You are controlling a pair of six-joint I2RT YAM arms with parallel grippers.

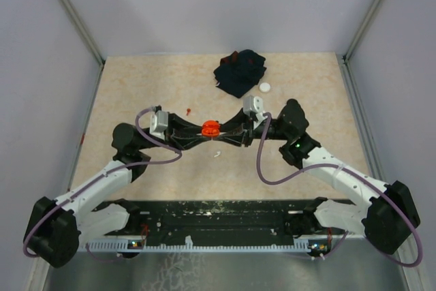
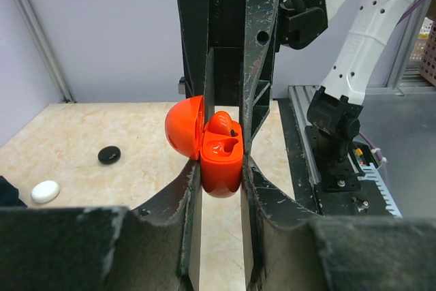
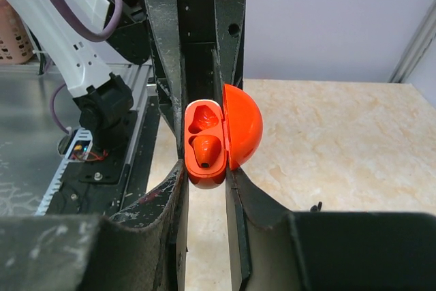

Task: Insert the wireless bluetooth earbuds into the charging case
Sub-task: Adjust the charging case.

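On the beige table (image 1: 136, 86), your left gripper (image 1: 199, 129) is clamped on the open orange-red charging case (image 1: 210, 128), held off the surface. A red earbud (image 2: 225, 126) sits inside it. Your right gripper (image 1: 223, 129) pinches the same case from the opposite side.

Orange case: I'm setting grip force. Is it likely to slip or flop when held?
The case looks glossy, rounded and rigid, so it may slip in the left gripper. Its lid stands open and could swing shut. Probably light, being small.
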